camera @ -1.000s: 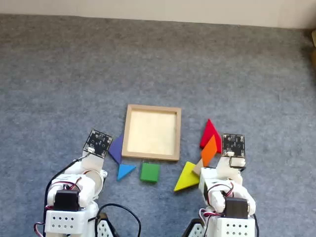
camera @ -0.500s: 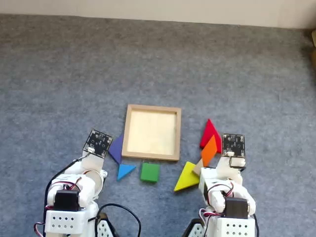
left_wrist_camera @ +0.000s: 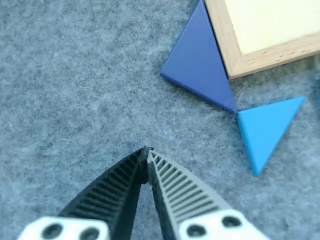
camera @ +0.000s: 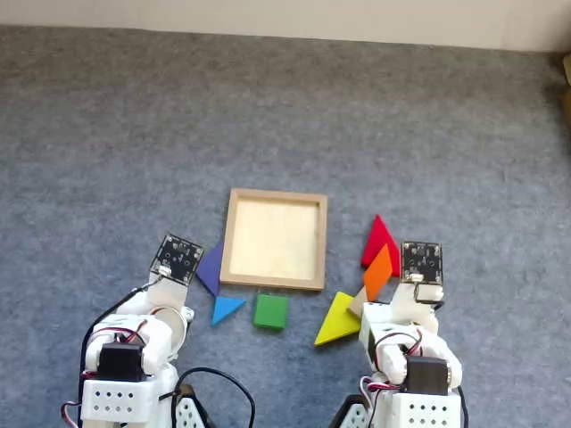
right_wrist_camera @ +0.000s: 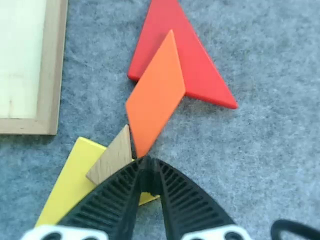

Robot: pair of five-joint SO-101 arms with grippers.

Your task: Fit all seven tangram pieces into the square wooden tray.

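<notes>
- The square wooden tray [camera: 272, 283] lies flat on the grey carpet [camera: 285, 107], out in front of my two arms and roughly midway between them, its pale floor facing up
- All seven pieces lie on the carpet outside the tray
- On my left side, the dark blue triangle [left_wrist_camera: 200, 65] rests with one long edge against the tray's outer rim
- The light blue triangle [left_wrist_camera: 265, 125] lies just below it, its corner meeting the dark blue one's corner
- The green square [camera: 270, 311] sits just beside the tray's near edge, next to the light blue triangle but apart from it
- On my right side, the red triangle [right_wrist_camera: 195, 65] lies near the tray without touching it
- The orange parallelogram [right_wrist_camera: 155, 95] lies slanted across the red triangle, covering part of it
- The parallelogram's near tip comes down beside the plain wood piece [right_wrist_camera: 112, 157], which rests on top of the yellow triangle [right_wrist_camera: 67, 192]
- The yellow triangle is close to the tray's near right corner
- My left gripper [left_wrist_camera: 146, 156] has its fingers pressed together with nothing between them, tips over bare carpet, apart from the dark blue triangle
- My right gripper [right_wrist_camera: 146, 167] is also pressed together and holds nothing, its tips over the yellow triangle's edge, just beside the orange tip and the wood piece
</notes>
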